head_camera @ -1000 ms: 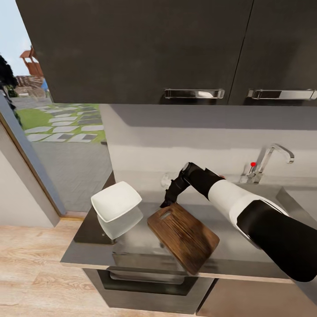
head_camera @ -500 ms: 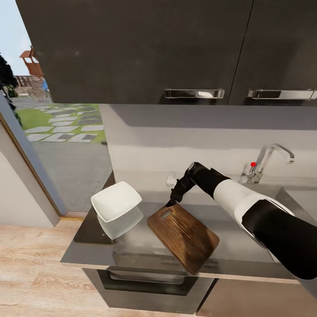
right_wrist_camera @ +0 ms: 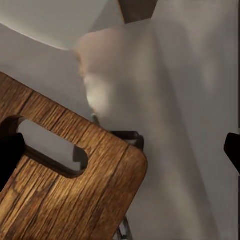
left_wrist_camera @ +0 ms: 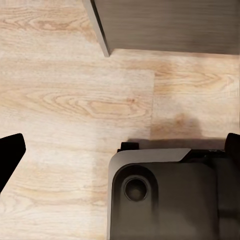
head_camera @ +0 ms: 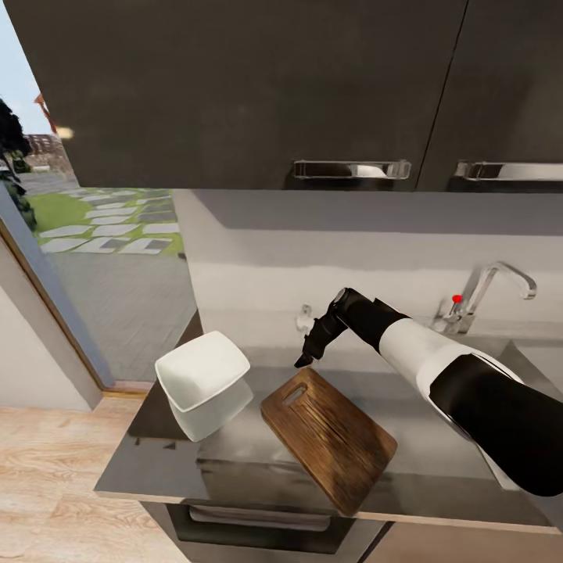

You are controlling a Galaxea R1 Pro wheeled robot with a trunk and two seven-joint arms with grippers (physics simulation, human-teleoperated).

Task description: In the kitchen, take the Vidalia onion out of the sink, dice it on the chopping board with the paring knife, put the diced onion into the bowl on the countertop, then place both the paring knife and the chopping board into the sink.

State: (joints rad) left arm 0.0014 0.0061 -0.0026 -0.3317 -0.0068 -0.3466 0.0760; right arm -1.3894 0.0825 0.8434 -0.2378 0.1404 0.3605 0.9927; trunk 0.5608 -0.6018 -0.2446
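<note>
The chrome tap's matte grey sink [head_camera: 539, 352] runs off the head view's edge. The dark brown wooden chopping board [right_wrist_camera: 60, 180] gets cropped in the right wrist view, and it covers most of some dark thing [right_wrist_camera: 127, 137] poking out from under its corner, can't tell what.

No legible text, labels, brand marks, numbers or signs are present in any view. The upper cabinets [head_camera: 234, 86], the chopping board [head_camera: 328, 438] and the bowl [head_camera: 202, 374] all have plain, unmarked surfaces.

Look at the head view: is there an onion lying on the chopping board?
No, the chopping board has a bare wooden top.
</note>
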